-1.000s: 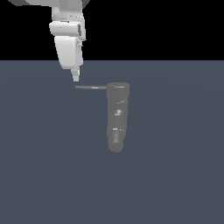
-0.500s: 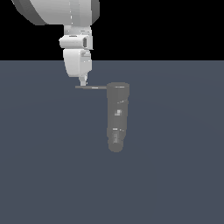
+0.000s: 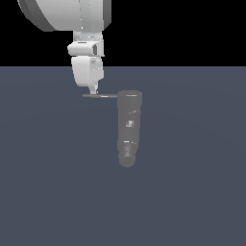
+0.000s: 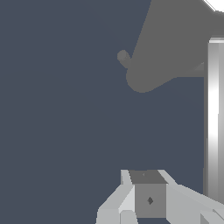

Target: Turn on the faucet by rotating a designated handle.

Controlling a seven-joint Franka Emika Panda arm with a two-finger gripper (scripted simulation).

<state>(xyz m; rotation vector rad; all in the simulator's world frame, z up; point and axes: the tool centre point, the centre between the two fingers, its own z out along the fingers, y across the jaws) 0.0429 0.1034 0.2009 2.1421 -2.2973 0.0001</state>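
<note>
Bare simulated scene: flat slate-blue floor (image 3: 192, 192), black void (image 3: 182, 29) behind.

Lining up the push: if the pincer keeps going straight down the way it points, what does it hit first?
Most likely the handle: in the exterior view the pincer tip sits right above the rod's outer end, away from the faucet body. Depth is unclear, so it might pass beside it.

Not much else in here tbh. Just a flat slate-blue floor (image 3: 192, 192) filling the lower part of the exterior view, plain black background (image 3: 182, 29) above it. Wrist view shows the same floor, no texture.
</note>
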